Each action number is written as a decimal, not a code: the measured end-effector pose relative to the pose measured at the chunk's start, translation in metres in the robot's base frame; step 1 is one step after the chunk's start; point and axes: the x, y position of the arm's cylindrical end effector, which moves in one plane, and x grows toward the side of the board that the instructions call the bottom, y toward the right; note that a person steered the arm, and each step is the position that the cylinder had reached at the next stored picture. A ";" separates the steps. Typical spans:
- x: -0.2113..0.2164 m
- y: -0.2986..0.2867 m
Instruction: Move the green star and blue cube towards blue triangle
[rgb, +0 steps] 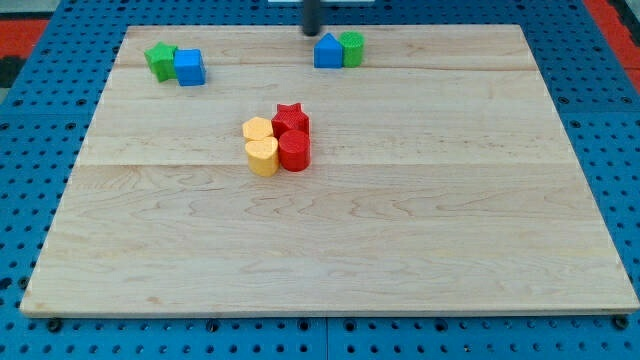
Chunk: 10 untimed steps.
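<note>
The green star (158, 59) and the blue cube (189, 67) sit touching each other near the board's top left corner, the star on the left. The blue triangle (327, 51) stands near the top edge, a little right of centre, touching a green cylinder (352, 48) on its right. My tip (312, 31) is at the top edge, just above and left of the blue triangle, far to the right of the star and cube.
A cluster sits mid-board: a red star (290, 118), a red cylinder (294, 151), a yellow block (258, 130) and a yellow heart (262, 157), all touching. The wooden board (330, 250) lies on a blue pegboard.
</note>
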 end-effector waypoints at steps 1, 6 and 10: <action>0.015 -0.093; 0.081 -0.081; 0.086 -0.060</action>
